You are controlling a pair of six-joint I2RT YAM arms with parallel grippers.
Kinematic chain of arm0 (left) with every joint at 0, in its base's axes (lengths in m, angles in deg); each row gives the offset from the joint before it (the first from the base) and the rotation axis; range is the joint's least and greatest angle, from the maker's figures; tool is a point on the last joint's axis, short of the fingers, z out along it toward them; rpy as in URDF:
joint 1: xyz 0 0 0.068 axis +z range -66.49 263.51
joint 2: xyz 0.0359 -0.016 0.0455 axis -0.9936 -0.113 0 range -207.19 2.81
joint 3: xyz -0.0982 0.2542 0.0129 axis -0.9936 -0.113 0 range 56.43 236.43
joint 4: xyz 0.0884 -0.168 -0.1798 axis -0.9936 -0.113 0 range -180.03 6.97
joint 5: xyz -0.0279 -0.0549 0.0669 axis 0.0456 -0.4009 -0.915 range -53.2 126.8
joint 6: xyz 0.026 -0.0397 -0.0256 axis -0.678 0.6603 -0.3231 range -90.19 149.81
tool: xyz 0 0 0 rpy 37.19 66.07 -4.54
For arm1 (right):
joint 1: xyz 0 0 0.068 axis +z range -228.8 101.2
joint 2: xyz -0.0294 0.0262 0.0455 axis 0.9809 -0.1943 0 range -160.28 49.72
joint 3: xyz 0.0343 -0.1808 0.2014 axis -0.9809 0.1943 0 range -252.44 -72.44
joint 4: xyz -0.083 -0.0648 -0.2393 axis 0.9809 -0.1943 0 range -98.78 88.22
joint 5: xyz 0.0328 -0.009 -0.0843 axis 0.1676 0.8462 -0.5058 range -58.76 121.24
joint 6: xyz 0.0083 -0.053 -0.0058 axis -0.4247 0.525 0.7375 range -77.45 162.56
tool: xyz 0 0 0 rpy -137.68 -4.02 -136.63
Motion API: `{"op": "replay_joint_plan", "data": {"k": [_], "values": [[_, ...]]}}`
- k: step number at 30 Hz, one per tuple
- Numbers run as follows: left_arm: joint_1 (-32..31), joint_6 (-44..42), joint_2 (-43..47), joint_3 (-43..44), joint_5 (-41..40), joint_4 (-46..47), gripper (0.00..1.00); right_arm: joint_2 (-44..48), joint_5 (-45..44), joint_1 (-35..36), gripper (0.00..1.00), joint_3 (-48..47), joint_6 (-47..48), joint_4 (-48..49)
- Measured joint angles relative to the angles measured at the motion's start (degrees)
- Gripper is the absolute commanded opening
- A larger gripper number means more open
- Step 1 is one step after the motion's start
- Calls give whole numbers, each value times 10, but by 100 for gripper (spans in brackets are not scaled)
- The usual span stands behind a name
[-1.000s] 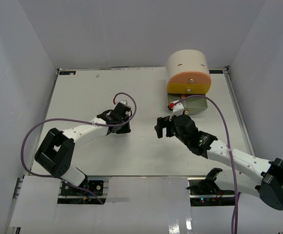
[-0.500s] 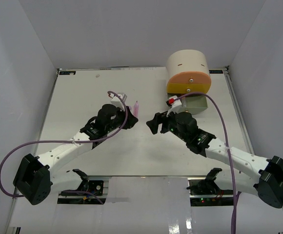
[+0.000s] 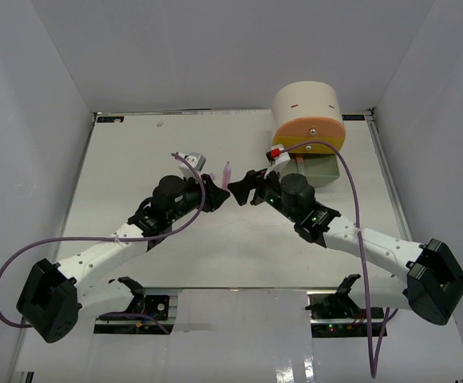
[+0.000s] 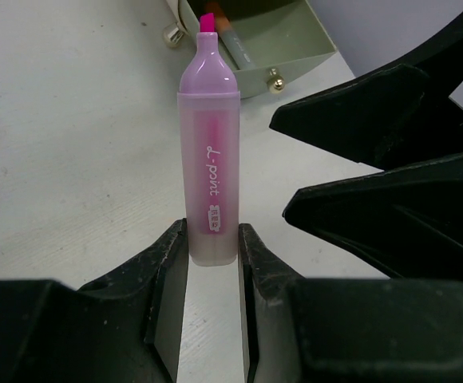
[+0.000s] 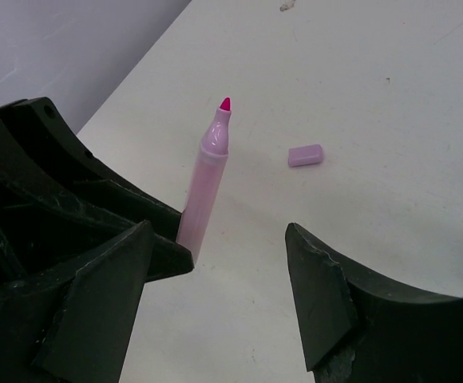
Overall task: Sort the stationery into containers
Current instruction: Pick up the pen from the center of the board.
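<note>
One pale pink plastic highlighter (image 4: 209, 159) with a bare magenta tip is pinched by its tail end between the two fingers of the left tool (image 4: 212, 238), near the middle of the white bench (image 3: 136, 144), its tip pointing towards the far edge. The right tool (image 5: 217, 235) faces it from the right with its two jaws spread and nothing between them; the highlighter stands just in front of it. One small purple cap (image 5: 306, 155) lies flat on the bench, apart from the highlighter. One round cream organiser (image 3: 306, 100) stands by the far right corner with three drawers: peach-orange (image 3: 309, 134), yellow (image 3: 305, 148) and grey-green (image 3: 318, 170). The grey-green drawer is pulled out, and one orange-and-clear pen (image 3: 277, 152) lies inside it.
</note>
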Motion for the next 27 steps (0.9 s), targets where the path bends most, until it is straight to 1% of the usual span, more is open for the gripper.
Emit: {"op": "replay_joint_plan", "data": {"k": [4,11,19,22,23,25,26,27], "values": [[0,-3,0,-2,4,15,1,-19,7,0,68,-10,-3,14],[0,-7,2,-17,11,43,1,-48,23,0,54,-26,-9,26],[-1,-10,6,-25,16,64,1,-64,36,0,47,-29,-15,38],[-1,-10,11,-31,18,74,1,-67,40,0,40,-30,-17,41],[-1,-11,12,-31,19,75,1,-67,40,0,35,-30,-17,42],[-1,-12,12,-32,20,78,2,-68,45,0,28,-30,-20,46],[-1,-13,13,-34,21,80,5,-68,46,1,21,-30,-20,48],[-1,-15,15,-37,21,82,6,-68,48,2,18,-30,-21,49]]}}
